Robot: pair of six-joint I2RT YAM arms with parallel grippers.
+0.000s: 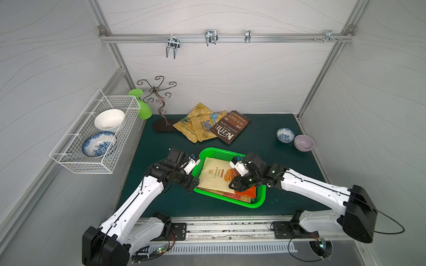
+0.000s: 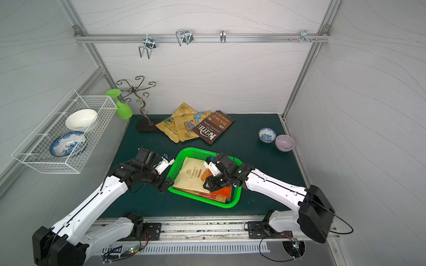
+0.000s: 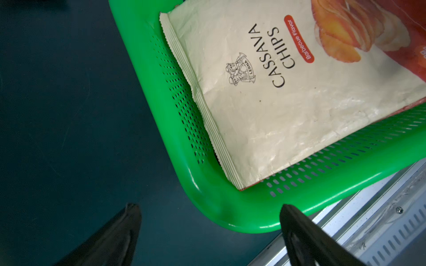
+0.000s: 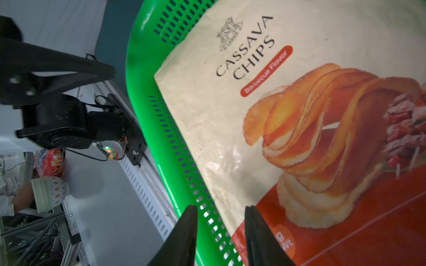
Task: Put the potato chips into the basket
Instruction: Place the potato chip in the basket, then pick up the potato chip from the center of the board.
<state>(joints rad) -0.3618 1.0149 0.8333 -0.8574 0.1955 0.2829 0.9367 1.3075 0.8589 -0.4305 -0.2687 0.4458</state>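
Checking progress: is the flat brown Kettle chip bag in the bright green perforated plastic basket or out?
Out. The brown Kettle bag lies on the dark mat behind the green basket, overlapping a tan bag.

On the cream bag (image 3: 253,110) in the green basket (image 3: 207,214): "CASSAVA CHIPS" in dark capitals, "Barbecue Flavor" in white on a red pill, and a crest with the ribbon "LERNA". At its orange corner: "Wt", rest hidden. On the brown bag (image 1: 230,130): "KETTLE BRAND POTATO CHIPS", "SEA SALT". On the tan bags (image 1: 202,129) beside it: blue lettering, not legible.
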